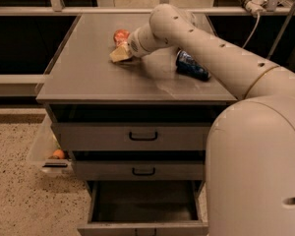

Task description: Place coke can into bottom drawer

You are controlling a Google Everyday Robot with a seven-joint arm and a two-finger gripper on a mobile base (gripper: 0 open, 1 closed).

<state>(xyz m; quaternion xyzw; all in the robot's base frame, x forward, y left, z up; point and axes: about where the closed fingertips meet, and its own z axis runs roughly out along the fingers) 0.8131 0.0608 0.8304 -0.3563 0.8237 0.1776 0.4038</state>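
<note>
The coke can (121, 36), red-orange with white markings, sits on the grey cabinet top (88, 77) toward the back middle. My gripper (119, 53) is at the end of the white arm, right beside and just in front of the can; its yellowish fingers reach toward the can's near side. The bottom drawer (143, 205) is pulled open at the foot of the cabinet, showing a dark interior with nothing visible inside.
A blue can (191, 66) lies on its side on the cabinet top to the right of my gripper. Two shallower shut drawers with black handles (143, 136) sit above the bottom one. A clear bin (51, 149) holding an orange fruit stands left of the cabinet on speckled floor.
</note>
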